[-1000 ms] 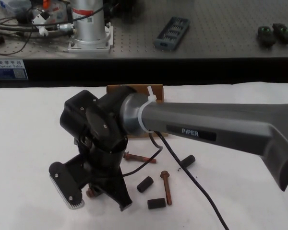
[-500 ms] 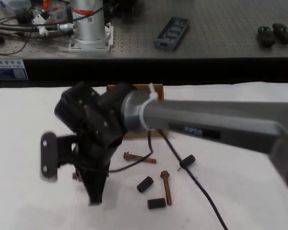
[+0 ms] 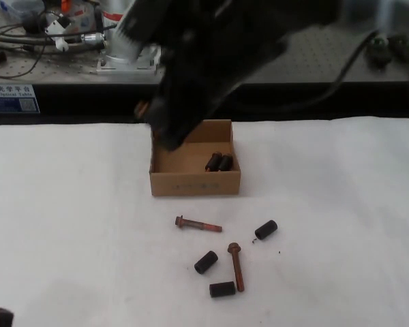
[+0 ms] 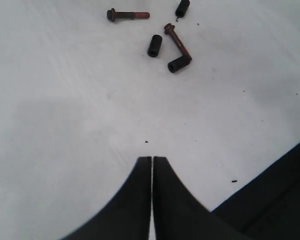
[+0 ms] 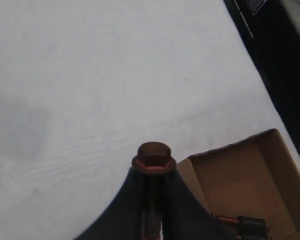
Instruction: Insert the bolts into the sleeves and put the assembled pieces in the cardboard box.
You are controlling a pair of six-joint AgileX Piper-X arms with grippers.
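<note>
My right gripper [image 5: 153,172] is shut on a rusty bolt [image 5: 153,156], whose hex head sticks out past the fingertips. It hangs above the white cloth beside the cardboard box [image 5: 270,165], which holds an assembled piece [image 5: 242,222]. In the high view the right arm [image 3: 204,61] is a dark blur above the box [image 3: 194,182], where two dark assembled pieces [image 3: 219,162] lie. In front of the box lie two bolts [image 3: 198,224] [image 3: 236,266] and three black sleeves [image 3: 266,229] [image 3: 206,261] [image 3: 222,289]. My left gripper [image 4: 152,160] is shut and holds nothing, well away from those loose parts [image 4: 154,45].
A white cloth [image 3: 68,225] covers the bench. Behind it is a dark perforated table with a metal post [image 3: 126,41], cables, and a blue rack [image 3: 244,45]. A dark edge [image 4: 275,195] runs close to the left gripper.
The right arm has lifted from the cloth left of the loose bolts and swung up and back, carrying the bolt above the box. The box and its contents have come into sight.
</note>
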